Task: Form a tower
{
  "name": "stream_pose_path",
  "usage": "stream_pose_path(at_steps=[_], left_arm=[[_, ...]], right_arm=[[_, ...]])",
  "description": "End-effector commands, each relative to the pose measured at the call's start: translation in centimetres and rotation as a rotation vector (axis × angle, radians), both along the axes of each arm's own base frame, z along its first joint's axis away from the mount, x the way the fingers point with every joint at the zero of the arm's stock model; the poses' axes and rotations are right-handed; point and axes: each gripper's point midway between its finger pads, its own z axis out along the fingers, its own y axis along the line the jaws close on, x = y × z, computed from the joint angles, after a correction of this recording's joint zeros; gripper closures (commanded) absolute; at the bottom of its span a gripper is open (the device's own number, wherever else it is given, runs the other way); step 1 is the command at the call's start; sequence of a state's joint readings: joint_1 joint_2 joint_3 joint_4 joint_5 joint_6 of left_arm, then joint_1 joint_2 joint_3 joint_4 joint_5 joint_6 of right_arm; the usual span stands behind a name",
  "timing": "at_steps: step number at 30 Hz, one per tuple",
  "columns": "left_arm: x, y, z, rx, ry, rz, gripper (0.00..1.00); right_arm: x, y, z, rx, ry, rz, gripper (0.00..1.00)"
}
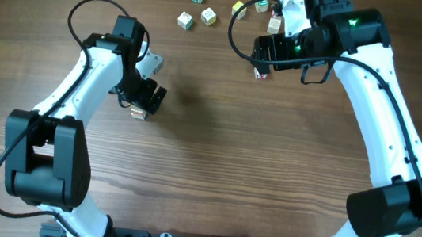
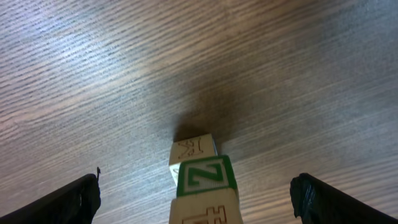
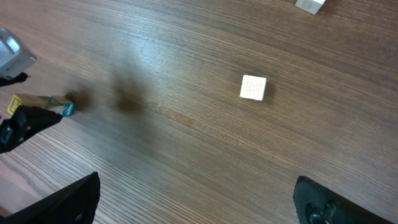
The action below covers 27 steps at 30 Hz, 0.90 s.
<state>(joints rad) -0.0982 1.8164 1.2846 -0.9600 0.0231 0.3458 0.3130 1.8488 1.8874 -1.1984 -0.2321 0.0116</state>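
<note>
The tower (image 2: 204, 186) is a small stack of letter cubes: a pale cube with a reddish letter nearest the left wrist camera, then a green N cube, then a pale K cube. Seen from overhead, the tower (image 1: 138, 113) stands left of centre under my left gripper (image 1: 143, 103). My left gripper (image 2: 196, 190) is open, its fingers wide on either side of the stack and not touching it. The tower (image 3: 40, 104) also shows at the left edge of the right wrist view, one end yellow. My right gripper (image 3: 199, 208) is open over bare wood, holding nothing.
A single pale cube (image 1: 261, 74) lies just beside my right gripper (image 1: 266, 57), and the same pale cube (image 3: 253, 87) appears in the right wrist view. Several loose cubes (image 1: 207, 16) are scattered along the far edge. Another cube (image 3: 310, 5) sits at that view's top edge.
</note>
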Motion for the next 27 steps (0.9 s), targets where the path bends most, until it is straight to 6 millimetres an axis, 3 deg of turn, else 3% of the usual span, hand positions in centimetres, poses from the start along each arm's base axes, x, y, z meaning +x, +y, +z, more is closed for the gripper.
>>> stream_pose_path(at_steps=[1,11,27], left_arm=[[-0.9,0.5,-1.0,0.009,0.027,0.048,0.0],[-0.6,1.7,-2.0,-0.033,0.006,0.102,0.0],[-0.8,1.6,-2.6,-0.061,0.008,0.108,0.0]], right_arm=[[0.1,0.1,-0.5,0.014,0.021,-0.011,0.0],[0.2,0.2,-0.5,0.016,0.015,-0.01,0.0],[0.4,0.2,-0.4,0.019,0.006,-0.01,0.0]])
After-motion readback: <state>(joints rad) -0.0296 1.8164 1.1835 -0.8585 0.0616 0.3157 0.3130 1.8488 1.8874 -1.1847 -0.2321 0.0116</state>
